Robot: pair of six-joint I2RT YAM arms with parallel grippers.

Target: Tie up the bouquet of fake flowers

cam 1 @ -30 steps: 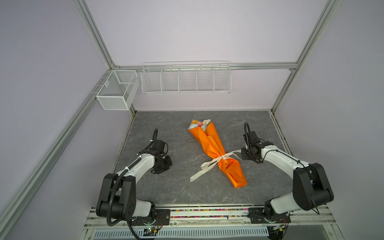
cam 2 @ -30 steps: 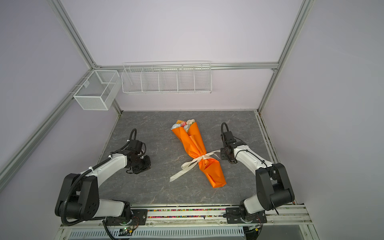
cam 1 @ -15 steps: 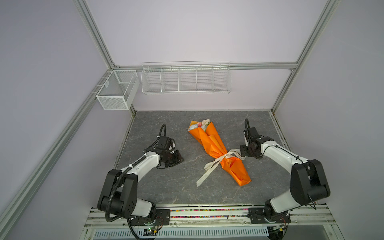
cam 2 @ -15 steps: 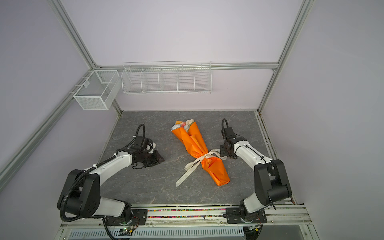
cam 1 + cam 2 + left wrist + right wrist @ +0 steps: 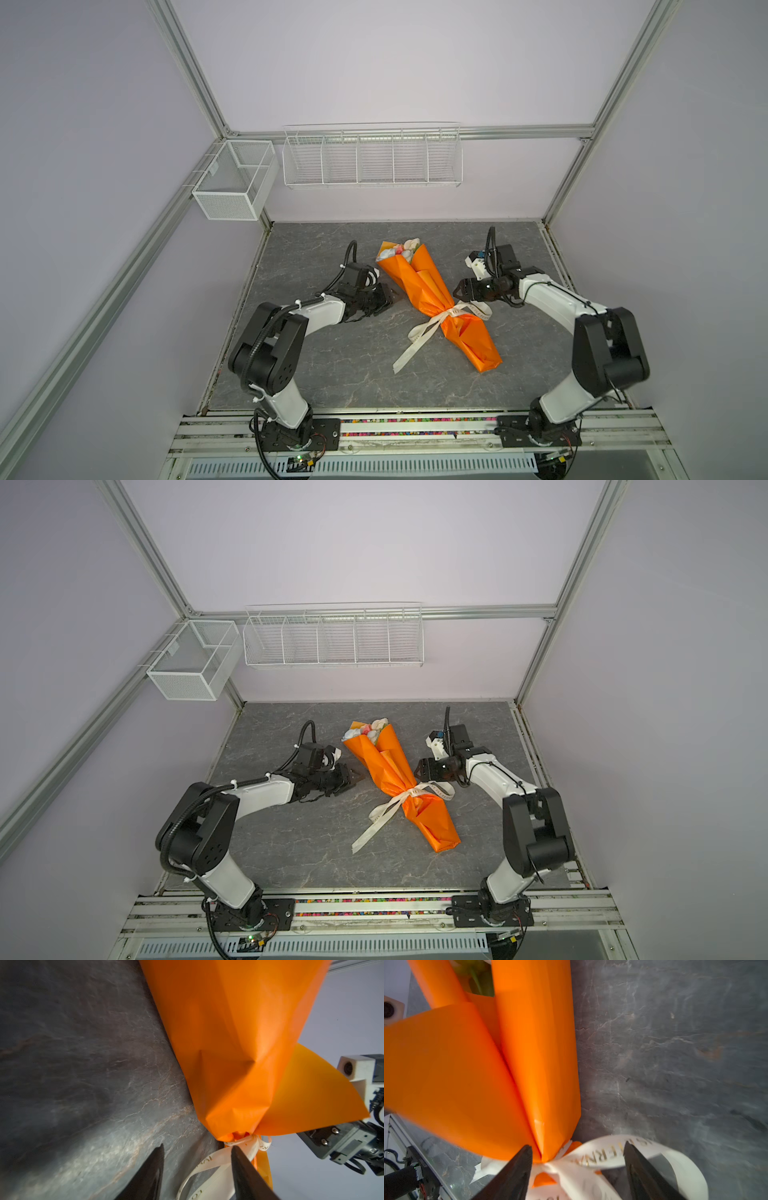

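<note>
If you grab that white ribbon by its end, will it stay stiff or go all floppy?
Probably floppy: the ribbon lies in loose bends on the table and curls into a soft loop. It looks thin and flat, so it is likely very light. It is knotted around the orange paper, so pulling it would probably drag the bouquet along.

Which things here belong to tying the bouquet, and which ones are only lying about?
For the job: bouquet, orange paper, ribbon, left gripper, right gripper.
Lying about: mesh box, wire rack.
</note>
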